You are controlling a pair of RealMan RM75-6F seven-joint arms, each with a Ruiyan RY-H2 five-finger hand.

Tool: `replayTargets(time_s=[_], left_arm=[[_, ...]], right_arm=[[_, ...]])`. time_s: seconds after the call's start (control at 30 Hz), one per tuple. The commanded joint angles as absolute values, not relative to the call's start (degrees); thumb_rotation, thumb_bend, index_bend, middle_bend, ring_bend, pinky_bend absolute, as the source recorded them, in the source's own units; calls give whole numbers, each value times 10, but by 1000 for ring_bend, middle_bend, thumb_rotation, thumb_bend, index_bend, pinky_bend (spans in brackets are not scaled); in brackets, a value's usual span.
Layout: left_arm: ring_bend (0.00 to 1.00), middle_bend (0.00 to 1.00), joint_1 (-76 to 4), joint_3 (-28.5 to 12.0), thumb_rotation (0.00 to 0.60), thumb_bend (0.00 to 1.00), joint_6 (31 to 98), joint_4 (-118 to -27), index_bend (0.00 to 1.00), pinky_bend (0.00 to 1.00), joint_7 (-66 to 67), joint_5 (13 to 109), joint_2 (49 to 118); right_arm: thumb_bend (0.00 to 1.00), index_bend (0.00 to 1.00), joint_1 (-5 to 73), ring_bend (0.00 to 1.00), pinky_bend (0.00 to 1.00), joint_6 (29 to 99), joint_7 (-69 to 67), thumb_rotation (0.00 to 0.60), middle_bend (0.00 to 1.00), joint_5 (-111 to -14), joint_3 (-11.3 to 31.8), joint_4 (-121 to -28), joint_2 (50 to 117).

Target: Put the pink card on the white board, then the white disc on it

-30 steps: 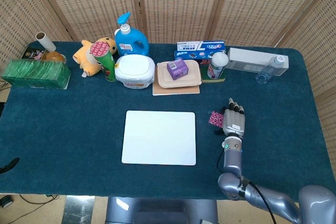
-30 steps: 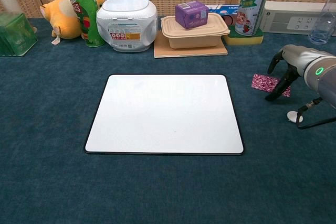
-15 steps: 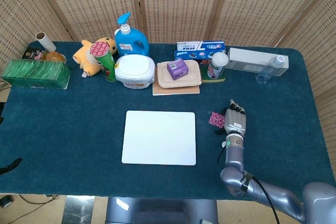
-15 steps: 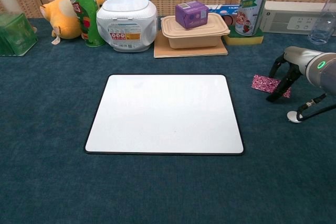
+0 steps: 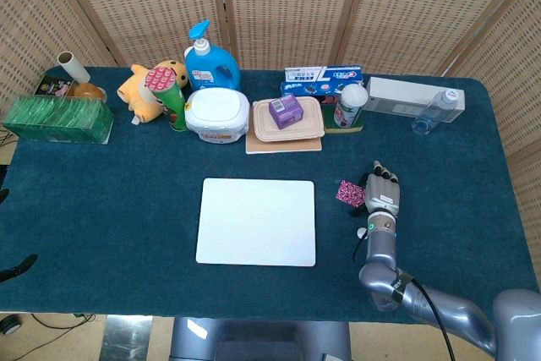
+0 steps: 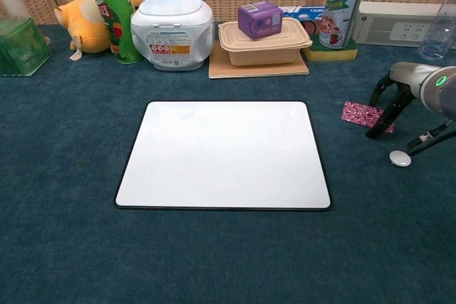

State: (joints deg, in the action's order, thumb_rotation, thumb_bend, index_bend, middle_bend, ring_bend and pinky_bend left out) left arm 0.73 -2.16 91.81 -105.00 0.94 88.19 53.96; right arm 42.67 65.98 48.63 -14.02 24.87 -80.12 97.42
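The pink patterned card (image 5: 348, 192) (image 6: 361, 113) lies flat on the blue cloth, right of the white board (image 5: 257, 221) (image 6: 224, 154). My right hand (image 5: 381, 196) (image 6: 405, 94) rests at the card's right end, fingers pointing down and apart, fingertips (image 6: 371, 133) at the card's edge, holding nothing. The small white disc (image 6: 400, 159) lies on the cloth just nearer than the hand; in the head view it shows just left of the wrist. My left hand's fingertips are seen at the head view's left edge.
Along the table's far side stand a green box (image 5: 57, 118), plush toy (image 5: 145, 89), chips can (image 5: 172, 97), blue bottle (image 5: 208, 61), white tub (image 5: 217, 113), lunch box with purple carton (image 5: 287, 116), cup (image 5: 350, 105), power strip (image 5: 406, 95) and clear bottle (image 5: 435, 111).
My right hand has shifted slightly to the right. Card, disc and board have not moved.
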Motion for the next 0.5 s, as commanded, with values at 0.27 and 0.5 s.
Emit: replayTargets(time_s=[0.27, 0.5], left_arm=[[0, 0, 6, -22, 600, 72, 916, -1051, 0, 0, 11, 881, 540], [0, 0, 6, -22, 600, 72, 916, -1051, 0, 0, 10, 880, 540]], right_arm=[[161, 383, 435, 0, 0, 656, 476, 600, 0, -131, 245, -798, 970], [175, 401, 439, 0, 0, 655, 472, 600, 0, -120, 242, -801, 963]])
